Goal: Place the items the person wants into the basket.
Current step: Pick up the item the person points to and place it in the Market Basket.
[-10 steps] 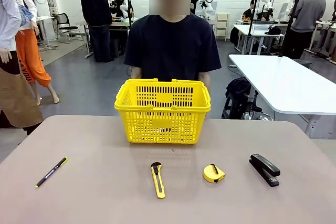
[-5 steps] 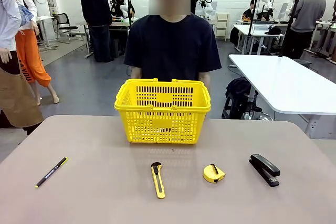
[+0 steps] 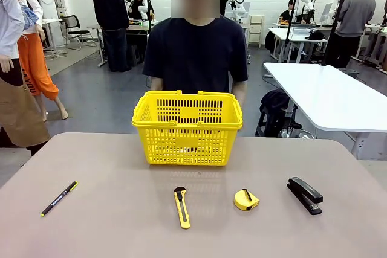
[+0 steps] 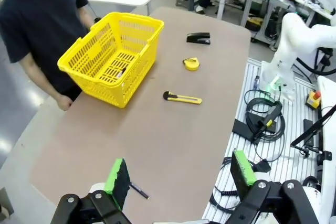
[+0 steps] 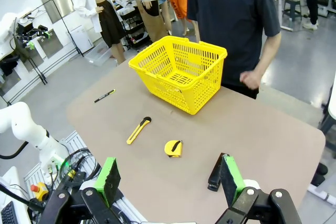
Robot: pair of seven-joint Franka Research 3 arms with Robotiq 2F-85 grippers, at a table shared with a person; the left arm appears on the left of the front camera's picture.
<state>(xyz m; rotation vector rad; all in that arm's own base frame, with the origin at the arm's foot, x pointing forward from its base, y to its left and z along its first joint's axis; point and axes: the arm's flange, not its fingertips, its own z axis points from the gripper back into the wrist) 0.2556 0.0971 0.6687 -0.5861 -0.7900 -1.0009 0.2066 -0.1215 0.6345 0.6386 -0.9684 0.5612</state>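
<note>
The yellow basket point(image 3: 187, 128) stands at the table's far middle, right in front of the person point(image 3: 198, 52) in a dark T-shirt. On the near side lie a yellow tape measure point(image 3: 246, 200) and, to its right, a black stapler point(image 3: 304, 195). From the left wrist the basket point(image 4: 113, 56), tape measure point(image 4: 191, 64) and stapler point(image 4: 198, 38) lie far ahead, and a small dark thing point(image 4: 119, 73) rests on the basket's floor. My left gripper point(image 4: 179, 174) is open, high over the table's edge. My right gripper point(image 5: 169, 179) is open above the stapler point(image 5: 216, 171) and tape measure point(image 5: 173, 148), holding nothing.
A yellow utility knife point(image 3: 181, 207) lies left of the tape measure and a slim black pen point(image 3: 58, 198) at the near left. The person's hand point(image 5: 251, 80) hangs beside the basket point(image 5: 181, 72). Cables point(image 4: 262, 124) lie beyond the table's near edge. A white table point(image 3: 326, 98) stands at the right.
The person's arm on the picture's right has shifted slightly. The basket, the tools and my right gripper have stayed as they were; my left gripper has moved slightly sideways.
</note>
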